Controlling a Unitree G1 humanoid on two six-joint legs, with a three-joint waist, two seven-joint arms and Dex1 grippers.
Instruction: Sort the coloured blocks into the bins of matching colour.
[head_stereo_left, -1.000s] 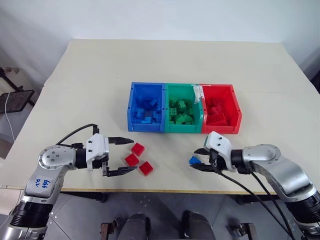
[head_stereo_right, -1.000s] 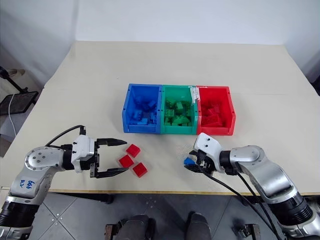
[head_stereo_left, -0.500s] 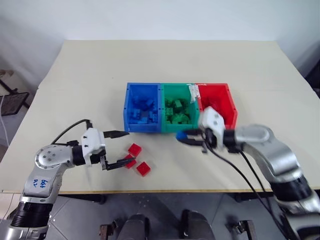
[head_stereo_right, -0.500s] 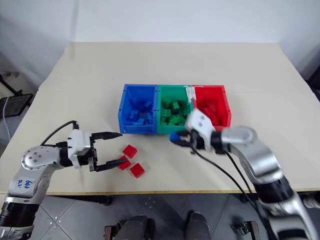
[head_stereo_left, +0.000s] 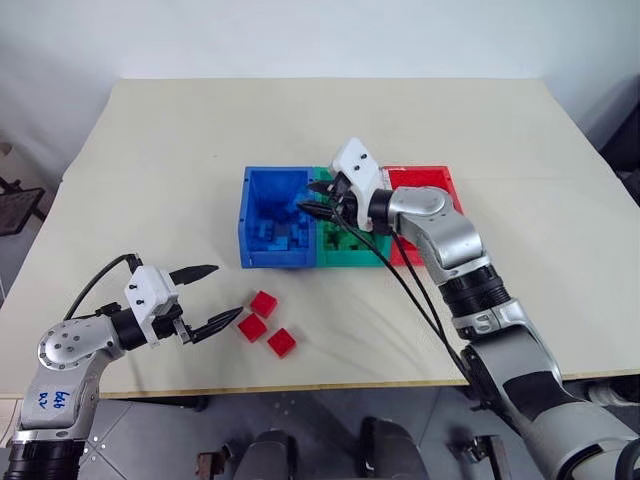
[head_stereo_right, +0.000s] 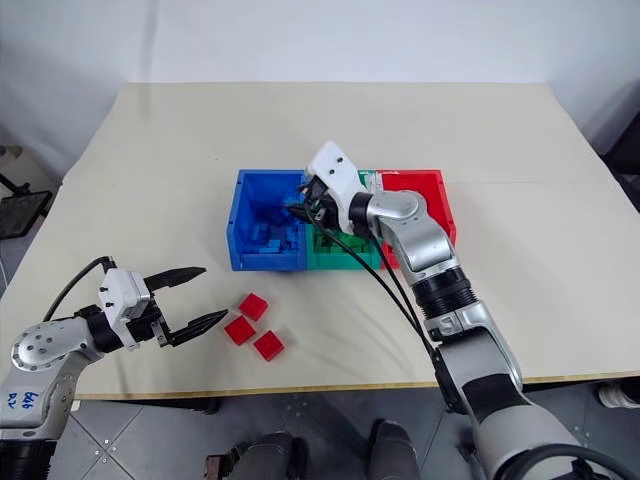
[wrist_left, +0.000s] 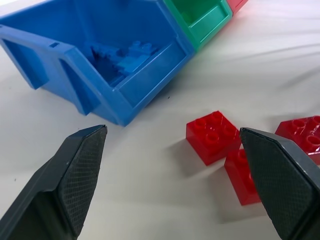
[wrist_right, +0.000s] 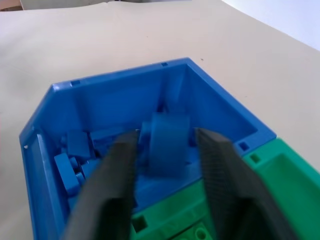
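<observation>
Your right gripper (wrist_right: 165, 165) hangs over the blue open-top plastic bin (head_stereo_left: 262, 205), at the seam with the green plastic bin (head_stereo_left: 333, 250); its fingers stand parted, with a small blue studded plastic brick (wrist_right: 166, 145) between them, blurred, and you cannot tell whether it is still pinched. The red plastic bin (head_stereo_left: 432, 176) closes the joined row on the right, all three sitting mid-way across the beige desk (head_stereo_left: 300, 120). More blue bricks lie in the blue bin. Your left gripper (head_stereo_left: 212, 298) sits near the desk's front edge, toward its left corner, fingers spread wide and holding nothing. Three small red studded plastic bricks (head_stereo_left: 264, 303) lie just beside its fingertips, between the front edge and the blue bin.
</observation>
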